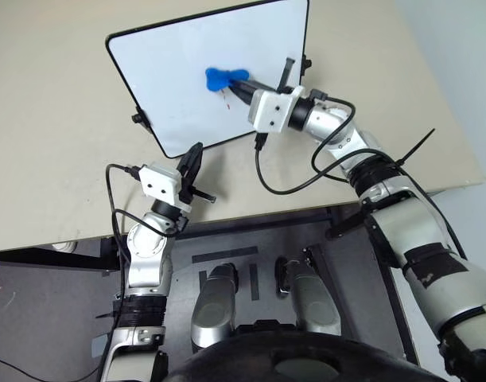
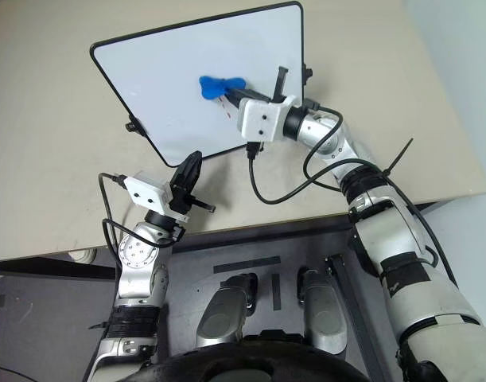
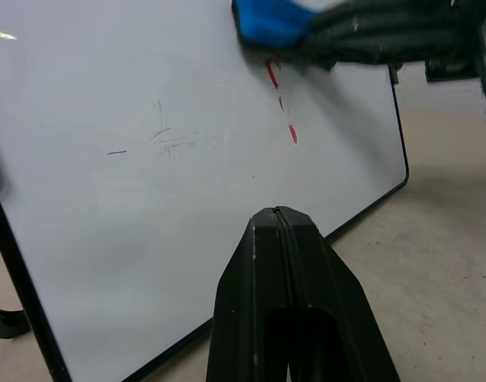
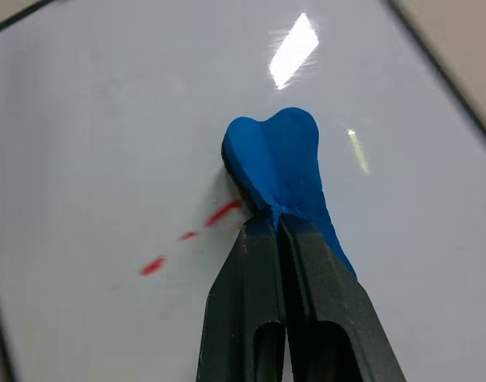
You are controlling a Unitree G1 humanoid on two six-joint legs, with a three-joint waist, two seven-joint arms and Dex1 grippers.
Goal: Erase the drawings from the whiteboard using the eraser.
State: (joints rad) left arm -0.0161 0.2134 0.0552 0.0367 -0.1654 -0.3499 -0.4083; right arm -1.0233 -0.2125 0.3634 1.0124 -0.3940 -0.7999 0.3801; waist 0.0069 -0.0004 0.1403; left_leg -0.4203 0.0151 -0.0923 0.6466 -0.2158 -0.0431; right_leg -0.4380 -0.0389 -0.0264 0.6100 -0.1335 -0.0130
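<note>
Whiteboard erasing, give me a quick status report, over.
Right gripper shut on eraser, pressed to whiteboard. Left gripper shut, empty, near board's lower edge. Red drawings remain beside eraser. Nothing in the way.

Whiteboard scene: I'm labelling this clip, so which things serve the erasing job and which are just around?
In use:
whiteboard
eraser, pinched in the right end effector
leftover red drawings

Just around:
left end effector, shut
beige table

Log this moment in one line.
right gripper: shut on eraser, on whiteboard | red marks remain | left gripper: shut, idle
</note>
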